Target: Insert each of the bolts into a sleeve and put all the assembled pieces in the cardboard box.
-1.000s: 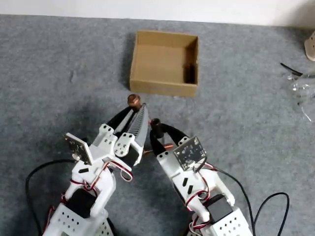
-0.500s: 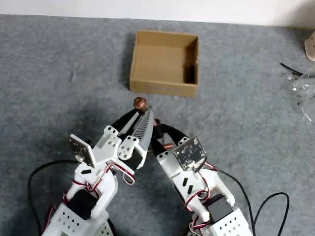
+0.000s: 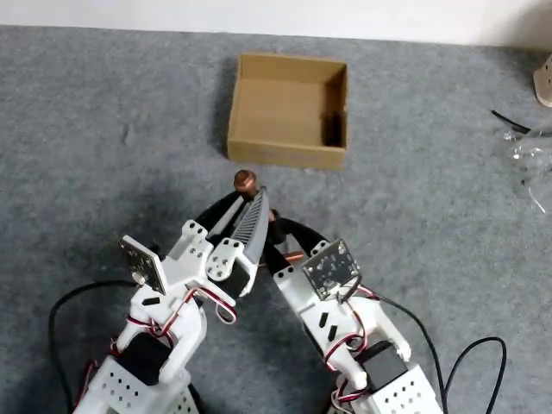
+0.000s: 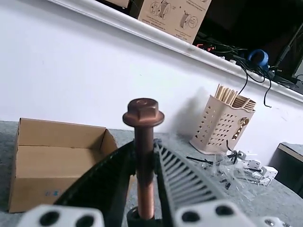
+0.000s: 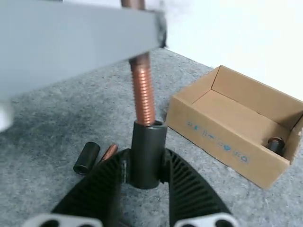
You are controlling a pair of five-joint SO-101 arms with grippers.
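Right wrist view: the left pincer (image 4: 145, 150) held a copper hex-head bolt (image 5: 143, 97) upright, its tip in the mouth of the black cylindrical sleeve (image 5: 147, 153), itself clamped upright in the right pincer (image 5: 145, 164).

The high view looks steeply down on the tabletop (image 3: 431, 129) from well above. The left wrist view sits close behind its fingers (image 4: 184, 182), facing level toward the wall (image 4: 71, 61). The right wrist view looks down along its own fingers (image 5: 187, 187). All three share the box (image 3: 289, 110) and bolt (image 3: 245, 180); both wrist views, the sleeve (image 5: 147, 153).
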